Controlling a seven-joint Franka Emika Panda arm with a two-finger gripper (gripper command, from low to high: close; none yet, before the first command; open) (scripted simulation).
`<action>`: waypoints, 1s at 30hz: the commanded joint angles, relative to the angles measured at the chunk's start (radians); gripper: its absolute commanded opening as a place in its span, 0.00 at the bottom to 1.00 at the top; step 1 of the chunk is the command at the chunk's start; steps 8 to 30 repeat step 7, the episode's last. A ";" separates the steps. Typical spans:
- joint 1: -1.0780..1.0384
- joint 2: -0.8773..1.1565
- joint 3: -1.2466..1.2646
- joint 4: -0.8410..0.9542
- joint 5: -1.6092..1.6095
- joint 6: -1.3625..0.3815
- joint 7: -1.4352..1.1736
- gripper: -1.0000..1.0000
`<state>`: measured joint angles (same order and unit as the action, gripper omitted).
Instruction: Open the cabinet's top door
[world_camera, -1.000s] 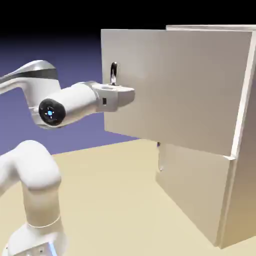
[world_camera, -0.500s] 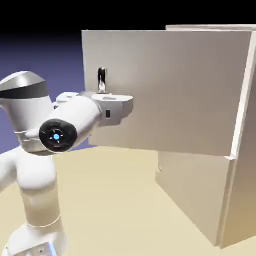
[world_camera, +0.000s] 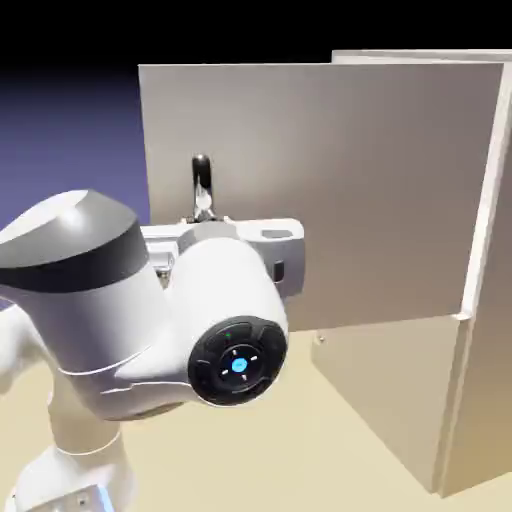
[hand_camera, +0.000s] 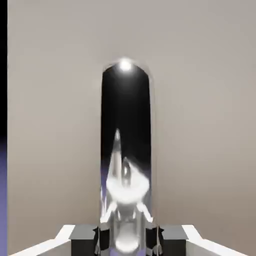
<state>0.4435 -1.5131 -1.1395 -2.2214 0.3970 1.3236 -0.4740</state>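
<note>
Now gripper (hand_camera: 128, 241) clamped on handle (hand_camera: 126, 110) btwn its tips, top door (hand_camera: 200, 125) partway open; next: keep swinging it wide.

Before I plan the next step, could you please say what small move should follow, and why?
Probably a further gentle pull outward, jaws kept shut: they close on the handle, and the top door already stands swung out from the cabinet.

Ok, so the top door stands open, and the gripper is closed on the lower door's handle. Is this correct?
Not quite: the hand view shows the gripper closed on the top door's handle. The top door does stand open.
</note>
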 joint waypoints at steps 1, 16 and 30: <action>0.029 0.002 -0.010 0.036 -0.006 -0.028 0.004 0.00; 0.158 0.011 -0.047 0.199 -0.021 -0.154 0.028 1.00; 0.158 0.011 -0.047 0.199 -0.021 -0.154 0.028 1.00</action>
